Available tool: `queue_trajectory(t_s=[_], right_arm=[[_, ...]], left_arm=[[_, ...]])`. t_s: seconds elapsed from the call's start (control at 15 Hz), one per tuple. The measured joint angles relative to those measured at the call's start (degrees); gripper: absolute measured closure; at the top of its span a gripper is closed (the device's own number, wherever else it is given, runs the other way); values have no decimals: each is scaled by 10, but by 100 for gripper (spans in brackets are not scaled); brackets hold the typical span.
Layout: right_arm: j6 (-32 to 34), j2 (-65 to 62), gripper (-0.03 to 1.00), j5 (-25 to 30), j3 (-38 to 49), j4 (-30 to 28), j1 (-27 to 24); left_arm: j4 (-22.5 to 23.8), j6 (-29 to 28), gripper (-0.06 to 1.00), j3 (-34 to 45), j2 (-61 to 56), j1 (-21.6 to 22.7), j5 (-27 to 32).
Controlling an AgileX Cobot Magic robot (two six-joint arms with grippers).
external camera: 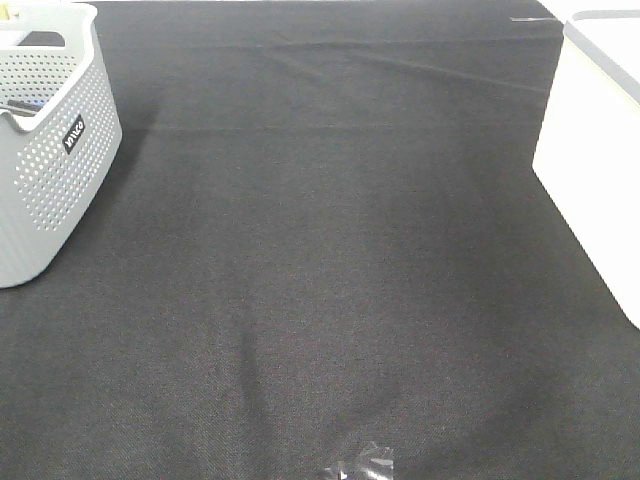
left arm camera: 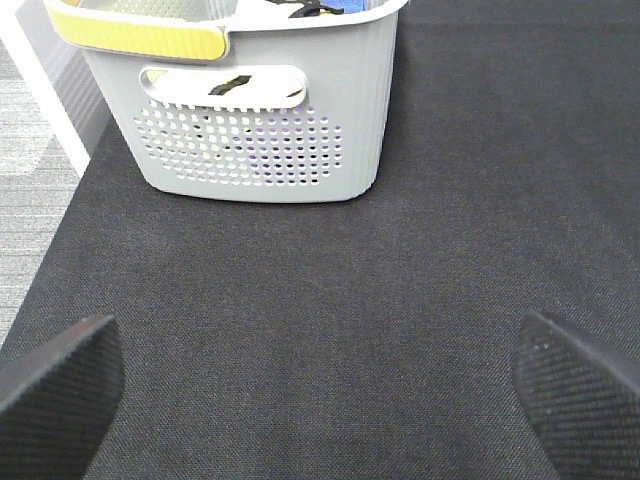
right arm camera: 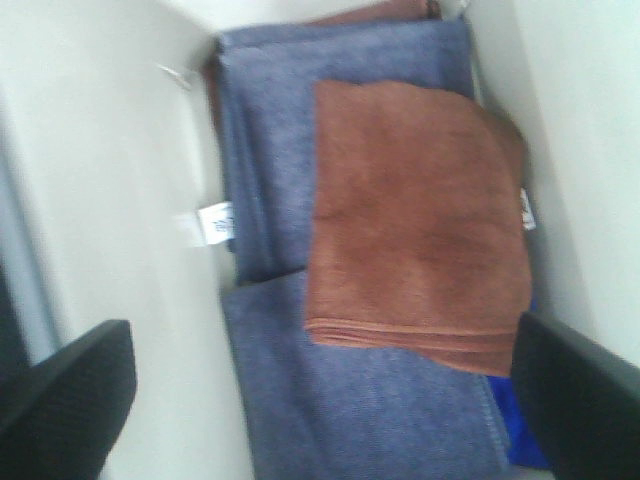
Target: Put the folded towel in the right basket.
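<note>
A folded brown towel (right arm camera: 415, 220) lies inside the white right basket (right arm camera: 100, 180), on top of folded blue towels (right arm camera: 270, 140). My right gripper (right arm camera: 320, 400) is open and empty above them, with the towel lying apart from both fingertips (right arm camera: 70, 390). In the exterior high view only the white basket's outer wall (external camera: 590, 150) shows at the right edge; the towel and both grippers are out of that view. My left gripper (left arm camera: 320, 395) is open and empty over the black cloth, in front of the grey basket (left arm camera: 260, 140).
The grey perforated basket (external camera: 50, 170) stands at the far left of the table and holds some items. A black cloth (external camera: 320, 280) covers the table between the two baskets. A small piece of clear tape (external camera: 362, 465) lies near the front edge.
</note>
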Motion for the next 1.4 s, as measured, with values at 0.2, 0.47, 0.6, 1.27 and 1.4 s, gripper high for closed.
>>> queue_trajectory(t_s=[0.2,0.47,0.6,1.27,1.4], right_arm=[[14,-64,-1,0,17,-2,57],[50,-301,0,-19,248,-2,86],[30,-466,0,-57,397,-4,86],[19,-1027,0,-92,758,-11,88],[19,-1074,0,-85,783,-11,88]], left_arm=[[0,0,-5,0,0,0,0],[0,0,-5,0,0,0,0],[0,0,-5,0,0,0,0],[0,0,-5,0,0,0,0],[0,0,-5,0,0,0,0]])
